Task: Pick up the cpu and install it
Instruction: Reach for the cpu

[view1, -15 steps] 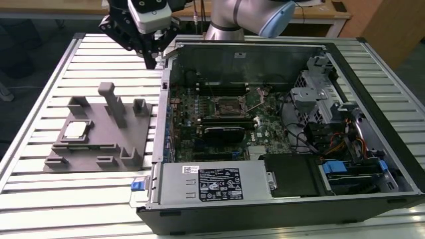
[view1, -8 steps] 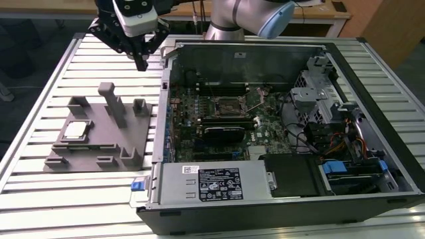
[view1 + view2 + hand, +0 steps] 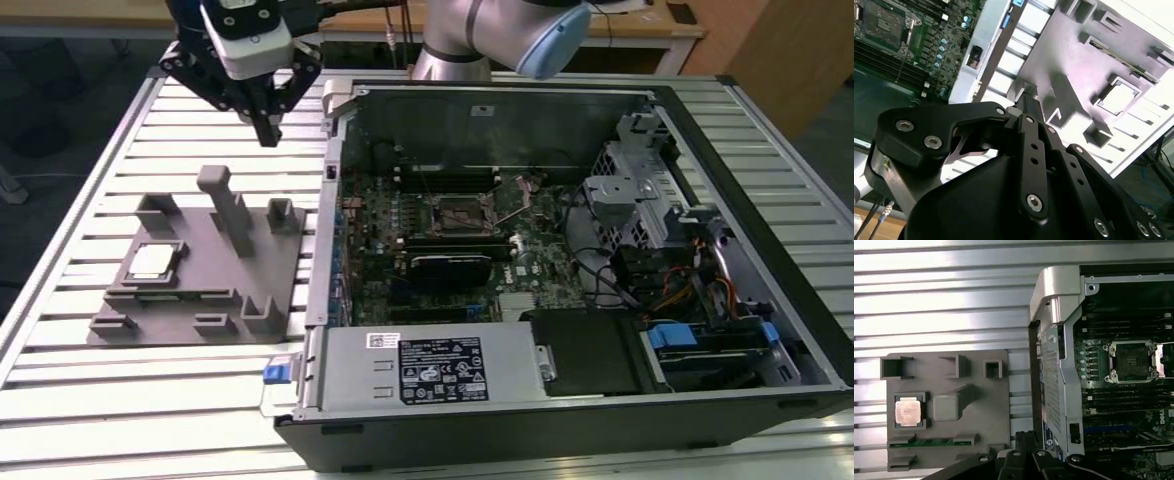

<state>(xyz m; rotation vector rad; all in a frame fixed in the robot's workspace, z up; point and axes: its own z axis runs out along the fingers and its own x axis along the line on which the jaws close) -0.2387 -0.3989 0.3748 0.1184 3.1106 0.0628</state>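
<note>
Silver-grey, the cpu (image 3: 151,262) lies flat in a recess of the grey plastic fixture (image 3: 200,268), on the exterior view's left of the open computer case (image 3: 561,430). The gripper (image 3: 267,132) hangs near the fixture's far edge, fingers closed on nothing, well apart from the cpu. A tall post (image 3: 224,205) stands roughly between them, and the case wall (image 3: 324,250) rises between fixture and socket (image 3: 463,212).

cpu (image 3: 908,411): shiny metal top | holder block (image 3: 996,415): matt grey plastic | table (image 3: 954,300): ribbed brushed metal | pincer (image 3: 270,135): matt black
</note>
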